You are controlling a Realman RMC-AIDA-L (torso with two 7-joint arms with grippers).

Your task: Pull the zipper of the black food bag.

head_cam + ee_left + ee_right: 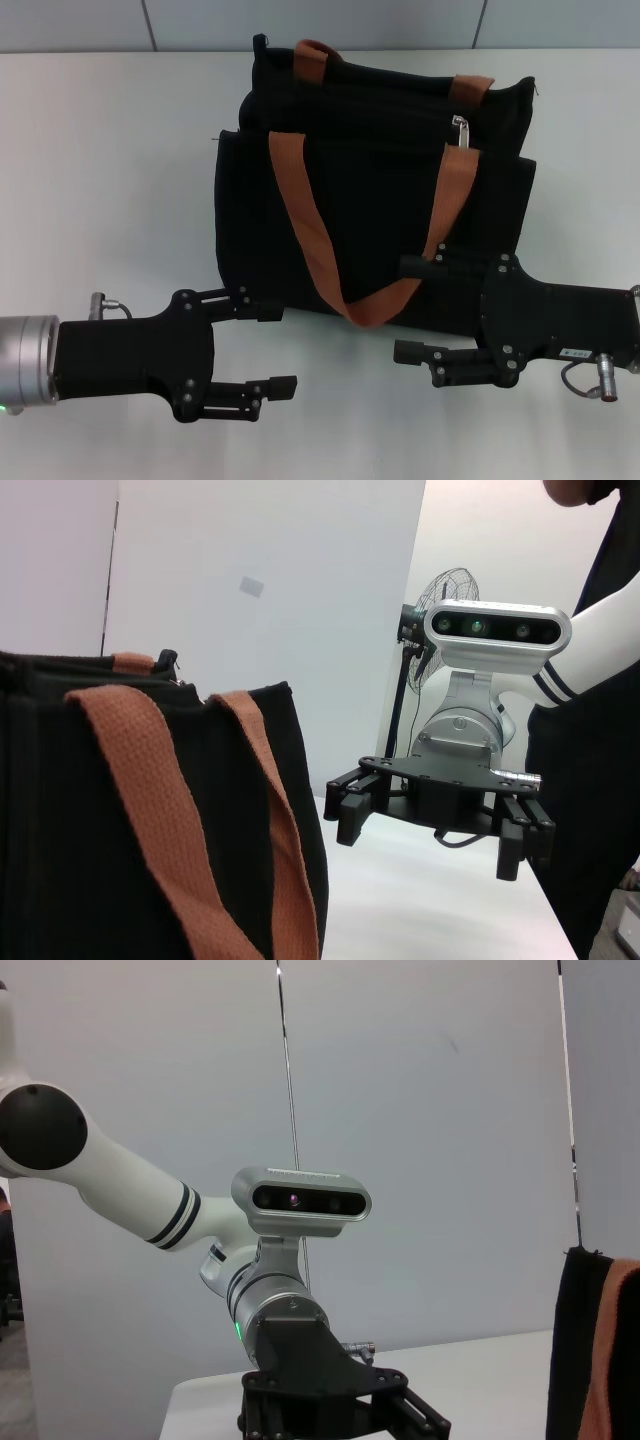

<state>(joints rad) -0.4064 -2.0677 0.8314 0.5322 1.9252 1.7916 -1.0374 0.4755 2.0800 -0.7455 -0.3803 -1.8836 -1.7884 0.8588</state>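
Head view shows the black food bag [375,190] standing on the white table [100,170], its silver zipper pull [461,131] at the top edge, well beyond the fingers of both grippers. The left gripper [272,347] and right gripper [418,308] hover low on the near side of the bag, facing each other, both with fingers spread and holding nothing. Whether the zipper line is closed or open cannot be told, so the scene fits either a pull yet to come or one finished.
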